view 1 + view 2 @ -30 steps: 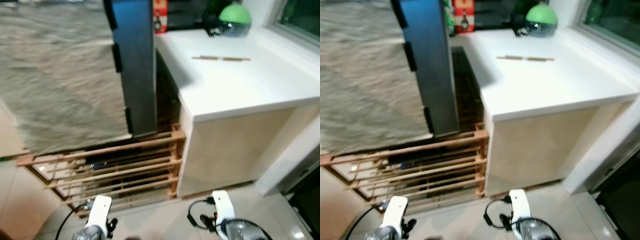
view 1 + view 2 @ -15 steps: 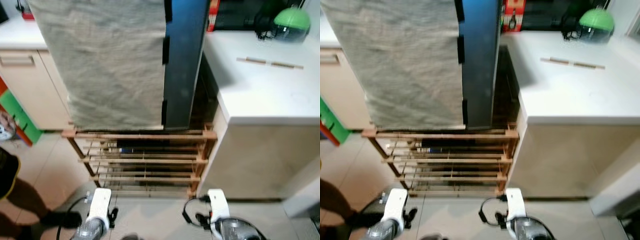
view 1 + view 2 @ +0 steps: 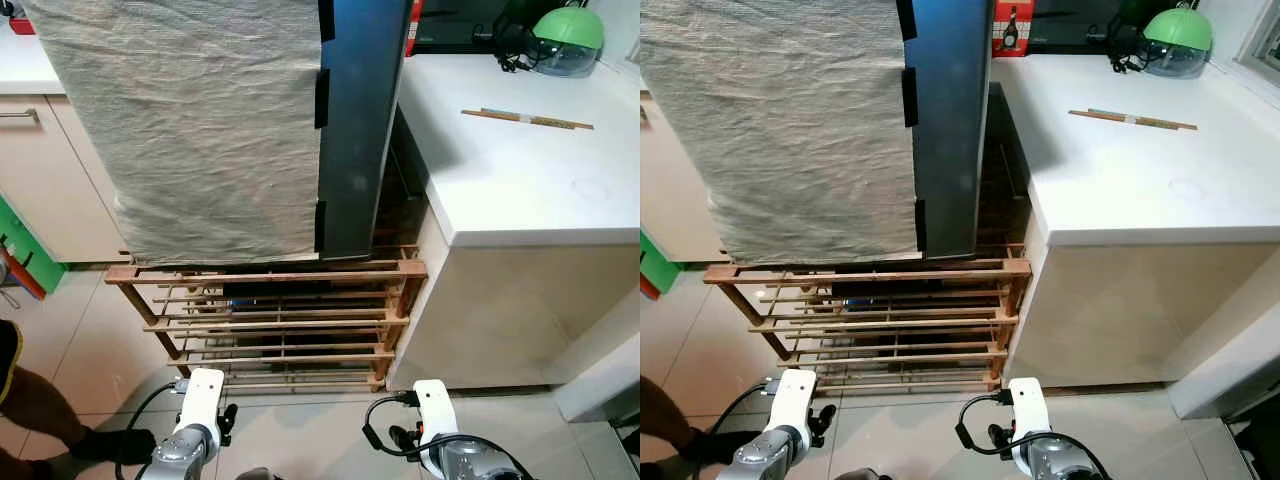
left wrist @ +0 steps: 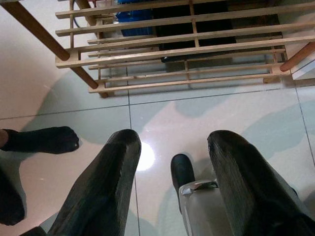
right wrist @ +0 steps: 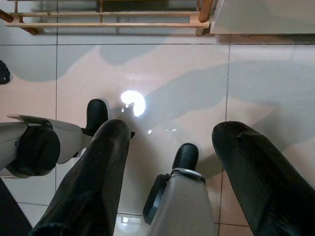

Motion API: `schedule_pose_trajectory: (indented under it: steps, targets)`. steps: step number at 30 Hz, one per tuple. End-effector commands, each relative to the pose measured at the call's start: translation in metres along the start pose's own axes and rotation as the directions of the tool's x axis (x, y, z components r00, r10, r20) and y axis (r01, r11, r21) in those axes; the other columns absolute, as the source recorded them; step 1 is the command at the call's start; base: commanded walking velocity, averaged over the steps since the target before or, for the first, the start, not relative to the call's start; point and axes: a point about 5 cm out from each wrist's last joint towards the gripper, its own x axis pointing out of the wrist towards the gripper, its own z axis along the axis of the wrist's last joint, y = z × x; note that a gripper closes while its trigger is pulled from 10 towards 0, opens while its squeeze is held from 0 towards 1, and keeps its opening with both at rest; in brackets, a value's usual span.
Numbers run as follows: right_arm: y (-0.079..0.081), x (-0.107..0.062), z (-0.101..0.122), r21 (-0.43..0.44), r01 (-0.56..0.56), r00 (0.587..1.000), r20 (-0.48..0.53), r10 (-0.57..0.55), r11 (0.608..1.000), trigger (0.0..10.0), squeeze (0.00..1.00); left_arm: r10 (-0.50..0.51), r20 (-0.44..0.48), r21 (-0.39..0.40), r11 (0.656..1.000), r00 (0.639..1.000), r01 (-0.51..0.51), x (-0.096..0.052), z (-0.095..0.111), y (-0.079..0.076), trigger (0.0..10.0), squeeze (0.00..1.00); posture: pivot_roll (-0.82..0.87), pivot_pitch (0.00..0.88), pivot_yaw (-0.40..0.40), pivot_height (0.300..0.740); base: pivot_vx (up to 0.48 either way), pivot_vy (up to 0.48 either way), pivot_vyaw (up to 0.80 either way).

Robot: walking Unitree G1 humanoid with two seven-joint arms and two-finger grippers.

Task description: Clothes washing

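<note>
Little was changed beyond the camera's swing leftward; both arms were kept hanging. The left gripper (image 4: 170, 196) and right gripper (image 5: 170, 182) were held apart, empty, above the floor. No clothes were identified. The wooden rack (image 3: 270, 320) might be kicked if approached carelessly.

A rough, crinkled grey cloth (image 3: 205, 120) hangs above a slatted wooden rack (image 3: 270, 320). The floor tiles (image 5: 162, 78) are glossy; the white countertop (image 3: 520, 170) looks smooth.

Glossy pale tiled floor (image 3: 80, 350); slatted wooden shoe rack (image 3: 270, 325) beside white-topped desk (image 3: 530, 170); cream cabinet (image 3: 50, 180) at left.
</note>
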Motion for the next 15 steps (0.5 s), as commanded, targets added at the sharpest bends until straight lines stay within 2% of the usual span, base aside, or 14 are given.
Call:
schedule_pose_trajectory:
  steps: [1,15]
  targets:
    - [-0.0004,0.0001,0.0047,-0.015,0.001,1.0,0.008,-0.001,1.0,10.0,0.0,0.005,0.006,0.002,1.0,1.0,-0.005,0.0002,0.0011,0.0005,10.0,0.0,0.03,0.0,0.013,0.74,0.0,0.0,0.0]
    - [-0.0004,0.0001,0.0047,-0.015,0.001,1.0,0.008,-0.001,1.0,10.0,0.0,0.005,0.006,0.002,1.0,1.0,-0.005,0.0002,0.0011,0.0005,10.0,0.0,0.03,0.0,0.013,0.74,0.0,0.0,0.0]
